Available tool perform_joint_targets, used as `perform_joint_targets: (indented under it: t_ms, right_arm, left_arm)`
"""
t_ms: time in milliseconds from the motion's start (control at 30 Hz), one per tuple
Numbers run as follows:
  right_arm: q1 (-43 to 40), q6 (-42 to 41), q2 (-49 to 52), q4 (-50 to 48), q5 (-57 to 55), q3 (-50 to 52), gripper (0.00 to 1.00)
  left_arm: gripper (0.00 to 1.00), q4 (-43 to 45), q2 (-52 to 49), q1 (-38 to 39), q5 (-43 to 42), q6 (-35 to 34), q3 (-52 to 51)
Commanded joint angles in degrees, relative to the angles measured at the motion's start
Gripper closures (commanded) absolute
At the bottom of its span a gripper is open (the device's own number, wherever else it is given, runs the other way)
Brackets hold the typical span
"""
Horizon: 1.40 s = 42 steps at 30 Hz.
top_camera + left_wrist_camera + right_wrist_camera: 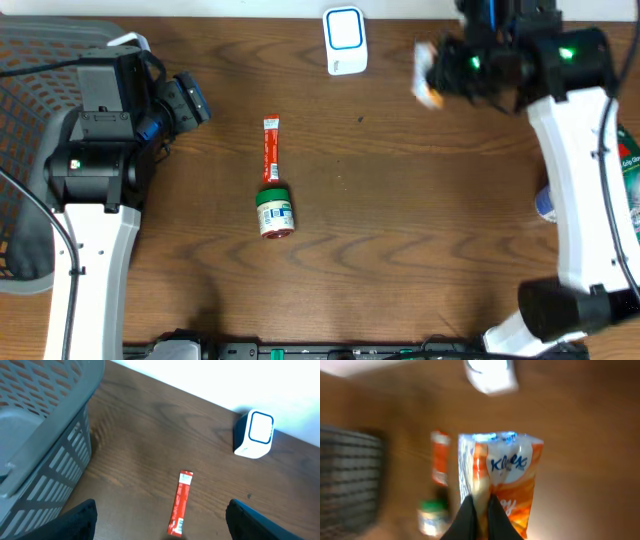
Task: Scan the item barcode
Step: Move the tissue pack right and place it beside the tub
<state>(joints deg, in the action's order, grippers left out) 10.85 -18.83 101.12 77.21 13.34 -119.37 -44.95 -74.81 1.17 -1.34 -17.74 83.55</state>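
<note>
Right gripper [481, 505] clamped on orange-and-white plastic tissue pack [507, 470], near white blue-rimmed scanner [490, 372]; left gripper [160, 522] jaws wide apart.

Grey basket [20, 120] at left; red sachet [270, 150] just beside jar [274, 212].

White arms [575, 170], black joints [100, 165], perhaps green LEDs [568, 53].

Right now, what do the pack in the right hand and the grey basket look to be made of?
The pack: probably thin plastic film, glossy-looking, printed orange and white; it puckers where the right hand pinches it. The basket: likely moulded rigid plastic, matte grey, with regular slotted walls.
</note>
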Motion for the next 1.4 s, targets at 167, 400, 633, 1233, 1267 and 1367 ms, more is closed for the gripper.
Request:
perform_joint_targets:
  t_ms: [167,400,633,1233,1267,1367]
  right_arm:
    - [-0.04,5.79,-0.72,19.15,-22.84,5.46,0.99]
    - [-0.48,4.70,-0.72,10.99,-30.62,21.57,0.99]
    - [-3.76,4.79,-0.72,-7.28,-38.93,40.37,0.99]
    - [-9.75,17.25,-0.72,-38.12,-43.23,64.52,0.30]
    - [-9.75,17.25,-0.72,-38.05,-43.25,64.59,0.14]
    - [-9.75,17.31,-0.72,-38.01,-43.30,64.59,0.01]
  left_arm:
    - [0.18,-0.02,-0.04,-0.24,-0.09,0.74,0.31]
    - [0.18,-0.02,-0.04,-0.24,-0.09,0.74,0.31]
    - [0.18,-0.02,-0.04,-0.24,-0.09,0.74,0.31]
    - [0.18,-0.02,-0.04,-0.24,-0.09,0.74,0.31]
    - [0.18,-0.04,-0.04,-0.24,-0.09,0.74,0.31]
    - [0.18,-0.02,-0.04,-0.24,-0.09,0.74,0.31]
